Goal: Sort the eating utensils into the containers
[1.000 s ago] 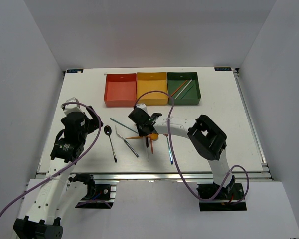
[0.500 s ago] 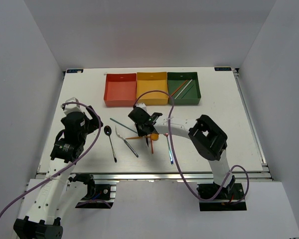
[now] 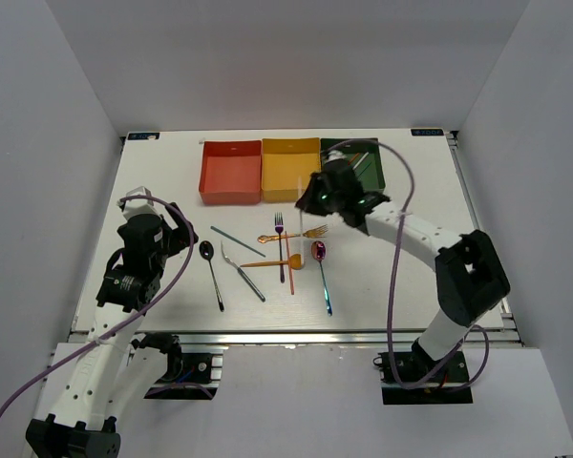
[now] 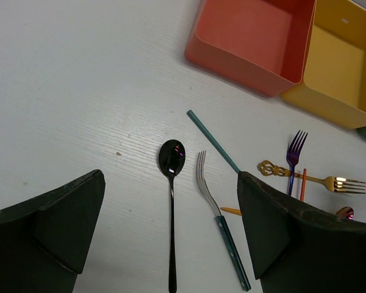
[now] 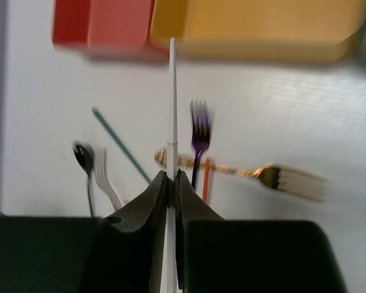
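A white table (image 3: 420, 258) is stretching out ahead, pale walls (image 3: 286, 57) closing in on three sides. A metal rail (image 3: 296, 335) is running along its near edge, dark tags (image 3: 143, 136) sitting at the far corners.

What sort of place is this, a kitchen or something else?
Probably a robot lab cell, not a kitchen: a white table between plain panels, two arms bolted at its edge, cutlery laid before three boxes, a chopstick in the right pincer.

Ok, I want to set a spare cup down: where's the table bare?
Bare: far-left corner beside the red box; right side, from the purple spoon to the table edge, though the right arm, gripping a chopstick, hangs over it. Crowded: the middle, black spoon to purple spoon.
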Controlling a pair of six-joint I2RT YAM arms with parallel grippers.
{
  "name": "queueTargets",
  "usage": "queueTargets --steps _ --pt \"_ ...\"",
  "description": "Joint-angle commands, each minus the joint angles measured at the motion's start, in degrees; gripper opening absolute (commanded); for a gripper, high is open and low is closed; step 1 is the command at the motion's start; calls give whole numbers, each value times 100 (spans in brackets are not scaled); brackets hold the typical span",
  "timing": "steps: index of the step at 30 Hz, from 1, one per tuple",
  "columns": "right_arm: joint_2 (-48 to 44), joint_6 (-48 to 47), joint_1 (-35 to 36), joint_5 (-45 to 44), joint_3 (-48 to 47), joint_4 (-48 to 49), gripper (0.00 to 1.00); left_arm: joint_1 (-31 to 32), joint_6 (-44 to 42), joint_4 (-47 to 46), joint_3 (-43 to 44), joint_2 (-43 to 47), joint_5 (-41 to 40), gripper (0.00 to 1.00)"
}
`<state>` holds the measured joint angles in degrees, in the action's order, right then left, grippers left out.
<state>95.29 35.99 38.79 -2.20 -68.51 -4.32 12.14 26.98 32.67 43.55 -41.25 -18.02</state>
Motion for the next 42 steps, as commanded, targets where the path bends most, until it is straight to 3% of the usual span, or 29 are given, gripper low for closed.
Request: queueTargets --steps 1,6,9,15,25,29,32,36,37,42 --pt "-98 688 -1160 1210 57 896 0 25 -35 -41 40 74 80 98" --pt "708 1743 -2557 1783 -757 1153 0 16 -35 -41 40 65 79 98" --pt "1246 2140 -3006 1767 -1355 1021 0 16 -35 -41 40 47 88 98" --pt "2459 1966 -3360 1679 -2858 151 0 25 -53 -59 39 4 123 98" --pt "3391 1912 -3404 1556 -3546 159 0 25 -88 -94 22 -67 229 98" --pt "3339 1851 -3404 1433 -3581 159 9 25 -97 -111 22 -84 273 98" --pt "3312 1754 -3404 1380 -3722 -16 29 16 -114 -120 22 -84 325 98" --pt "3303 1649 -3404 1354 -3915 -227 43 16 -114 -120 13 -49 317 98" --pt "3321 1622 -3404 1327 -3976 -306 52 25 -114 -120 13 -23 325 98" --pt "3085 1543 -3386 1301 -3943 -395 57 25 -114 -120 13 -5 317 98"
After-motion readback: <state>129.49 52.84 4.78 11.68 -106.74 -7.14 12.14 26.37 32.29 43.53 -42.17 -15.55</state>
